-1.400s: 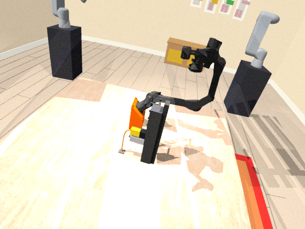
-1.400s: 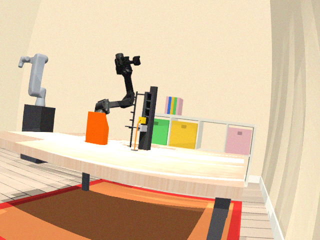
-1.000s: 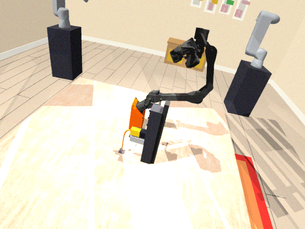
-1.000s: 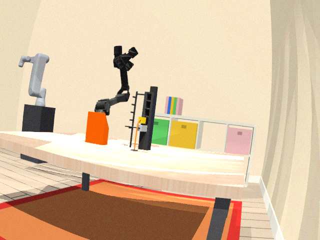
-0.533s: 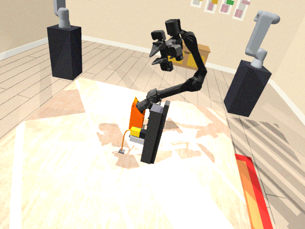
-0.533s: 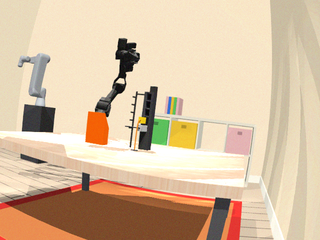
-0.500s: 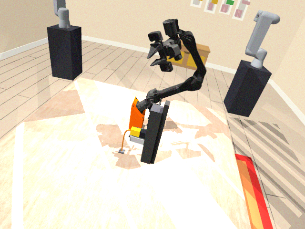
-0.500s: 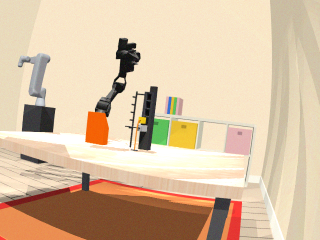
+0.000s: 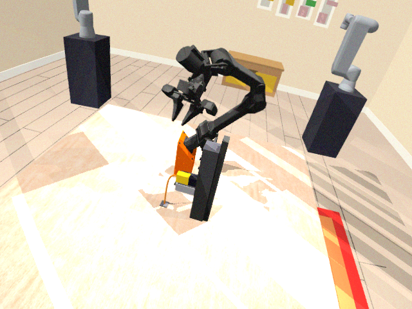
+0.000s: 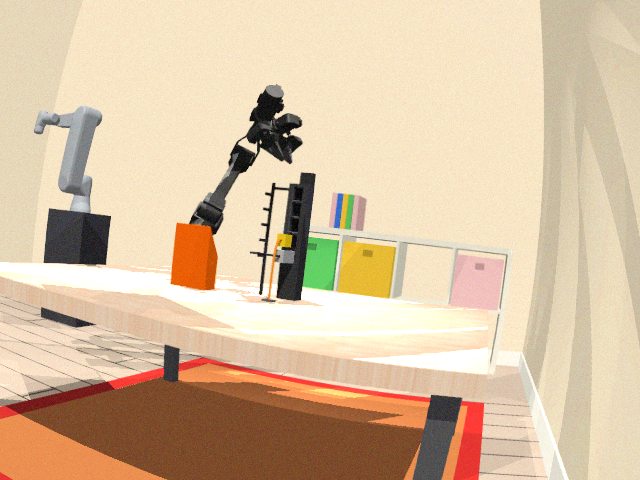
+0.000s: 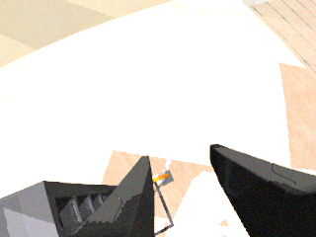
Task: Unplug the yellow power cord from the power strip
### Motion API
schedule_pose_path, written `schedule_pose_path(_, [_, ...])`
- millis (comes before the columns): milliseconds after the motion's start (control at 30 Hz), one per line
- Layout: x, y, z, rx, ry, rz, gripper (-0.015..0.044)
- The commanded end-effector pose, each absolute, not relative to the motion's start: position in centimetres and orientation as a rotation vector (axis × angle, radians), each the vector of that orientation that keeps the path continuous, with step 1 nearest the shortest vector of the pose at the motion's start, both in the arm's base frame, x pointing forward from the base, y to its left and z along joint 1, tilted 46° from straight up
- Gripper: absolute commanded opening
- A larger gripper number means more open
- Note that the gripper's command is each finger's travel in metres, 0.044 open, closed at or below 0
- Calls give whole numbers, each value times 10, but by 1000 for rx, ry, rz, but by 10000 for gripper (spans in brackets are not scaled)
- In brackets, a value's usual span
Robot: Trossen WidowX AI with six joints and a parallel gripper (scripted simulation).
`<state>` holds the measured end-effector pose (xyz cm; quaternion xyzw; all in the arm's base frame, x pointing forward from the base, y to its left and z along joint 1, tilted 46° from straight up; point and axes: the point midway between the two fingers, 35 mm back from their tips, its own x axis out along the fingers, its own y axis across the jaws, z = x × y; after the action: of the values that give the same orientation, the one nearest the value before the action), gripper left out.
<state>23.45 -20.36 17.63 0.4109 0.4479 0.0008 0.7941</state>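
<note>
Pincer [image 9: 183,116] hangs partly open, empty, high above the black power strip [image 9: 209,179]. Yellow plug [image 9: 182,177] sits in the strip's low socket, orange cord [image 9: 168,189] dropping to the pale tabletop [image 9: 100,232].

Plug [image 9: 182,177] yellow; cord [image 9: 168,187] orange; power strip [image 9: 208,177] dark grey

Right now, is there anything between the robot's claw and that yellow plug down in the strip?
Nothing. In the exterior view the gripper hangs high above the yellow plug, only air between, beside the tall black strip.
</note>
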Motion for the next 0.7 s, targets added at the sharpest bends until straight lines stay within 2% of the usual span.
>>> schedule_pose_path(0, [252, -163, 120, 1330, 1243, -155, 160])
schedule_pose_path(400, [260, -82, 43, 1842, 1730, -789, 160])
schedule_pose_path(667, [260, -80, 42, 1850, 1741, -813, 160])
